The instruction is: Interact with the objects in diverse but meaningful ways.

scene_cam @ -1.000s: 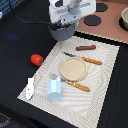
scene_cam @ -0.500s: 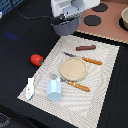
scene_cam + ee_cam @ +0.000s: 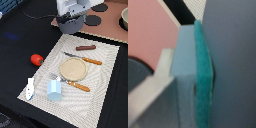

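Observation:
My gripper [image 3: 70,14] hangs at the far edge of the placemat, shut on the rim of the grey saucepan [image 3: 69,24]. In the wrist view a teal finger pad [image 3: 203,75] presses flat against the saucepan's grey wall [image 3: 235,65]. The saucepan's handle is hidden. A red tomato [image 3: 36,59] lies on the black table off the mat, toward the exterior view's left. The light blue cup [image 3: 54,90] and the white-and-blue fish [image 3: 30,88] sit at the mat's near corner. The brown sausage [image 3: 85,48] lies on the mat near the saucepan.
A round wooden plate [image 3: 73,68] sits mid-mat, with an orange-handled knife [image 3: 86,59] beyond it and a fork [image 3: 71,83] in front. Behind the mat a brown board carries black burner discs [image 3: 93,20]. A bowl [image 3: 124,18] shows at the exterior view's right edge.
The gripper and the saucepan have shifted slightly away and toward the exterior view's right. Everything on the mat stays where it was.

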Controlling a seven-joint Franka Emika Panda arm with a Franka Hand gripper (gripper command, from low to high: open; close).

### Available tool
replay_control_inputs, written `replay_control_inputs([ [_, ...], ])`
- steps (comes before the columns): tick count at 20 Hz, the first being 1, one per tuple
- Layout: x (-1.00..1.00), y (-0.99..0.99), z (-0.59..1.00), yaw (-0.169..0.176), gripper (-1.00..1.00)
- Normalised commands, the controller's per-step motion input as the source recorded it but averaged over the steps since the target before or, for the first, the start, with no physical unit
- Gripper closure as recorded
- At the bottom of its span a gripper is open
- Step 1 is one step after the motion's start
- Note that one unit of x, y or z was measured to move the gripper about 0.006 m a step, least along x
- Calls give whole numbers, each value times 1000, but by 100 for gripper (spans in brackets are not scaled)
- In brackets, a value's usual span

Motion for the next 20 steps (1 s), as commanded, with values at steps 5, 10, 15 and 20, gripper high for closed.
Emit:
replay_control_inputs([
  [5,697,701,253,0,100],
  [10,621,775,394,0,100],
  [15,641,777,393,0,100],
  [20,607,769,314,3,100],
])
